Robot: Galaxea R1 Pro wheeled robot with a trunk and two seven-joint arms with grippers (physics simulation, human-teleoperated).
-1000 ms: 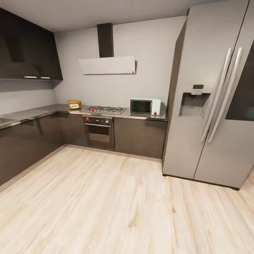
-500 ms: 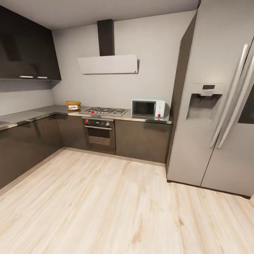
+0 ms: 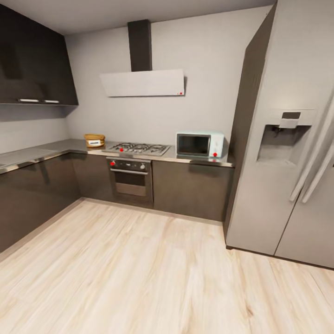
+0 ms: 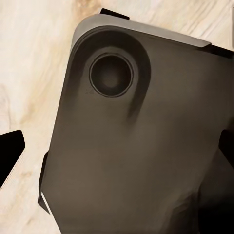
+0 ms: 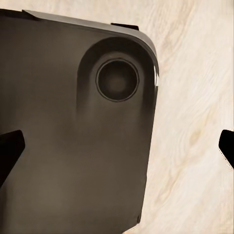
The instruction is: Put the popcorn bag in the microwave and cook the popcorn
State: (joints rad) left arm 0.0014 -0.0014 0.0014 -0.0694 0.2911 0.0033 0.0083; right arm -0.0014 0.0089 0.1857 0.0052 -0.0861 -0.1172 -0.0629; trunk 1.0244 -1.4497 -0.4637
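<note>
Robot's mid-room on the wood floor (image 3: 139, 269), well apart from the desk (image 3: 195, 159) along the back wall. Popcorn bag (image 3: 94, 140) sits near the desk's inner corner, at the end left of the hob (image 3: 137, 149); microwave (image 3: 200, 144) sits at the desk's right end, just beside the fridge (image 3: 287, 139), door shut. So bag and microwave are well apart w/ the hob between them.

Key relation: bag lies ahead and to the left, so the left arm is prob. the nearer one once the base closes in; the microwave is ahead-right, suits the right arm. Bag is squat, no clear long axis from here.

Left pincer (image 4: 117, 151) and right pincer (image 5: 117, 146): dark fingertips at the frame edges in the wrist views, spread wide, holding nothing, hanging over the robot's dark base (image 4: 136, 146) and floor.
</note>
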